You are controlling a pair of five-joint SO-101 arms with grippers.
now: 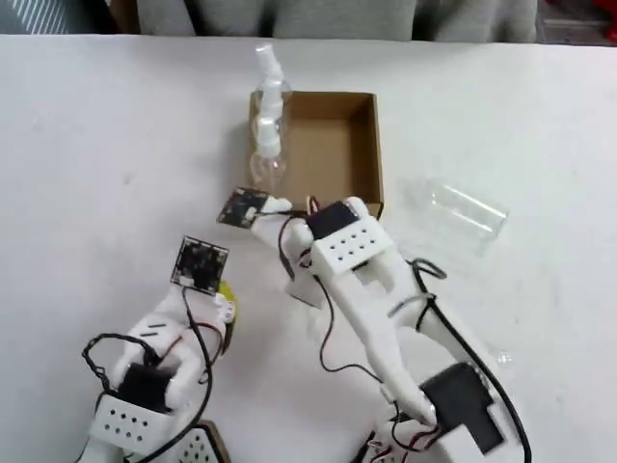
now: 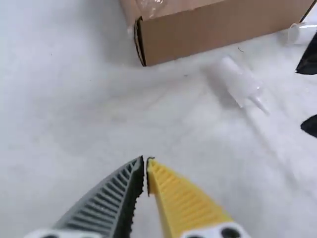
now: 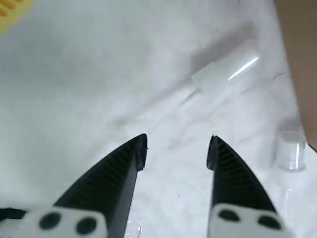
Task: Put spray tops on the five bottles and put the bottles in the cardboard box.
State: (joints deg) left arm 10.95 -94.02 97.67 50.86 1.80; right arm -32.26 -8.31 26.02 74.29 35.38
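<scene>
Spray top (image 3: 223,74), lying flat — ahead of right hand (image 3: 177,148), untouched

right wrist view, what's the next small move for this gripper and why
Probably lower the right gripper toward the spray top and close on it. The jaws stand open and empty above the table, the top lies loose on its side just beyond them, near the cardboard box, and a clear bottle lying on the table seems to lack one.

Matt brown cardboard is seen in the box (image 1: 333,154), clear glossy plastic in the bottles (image 1: 267,145), and ribbed matt plastic on the right gripper (image 3: 178,144). The white table (image 1: 96,145) is finished smooth and matt.
</scene>
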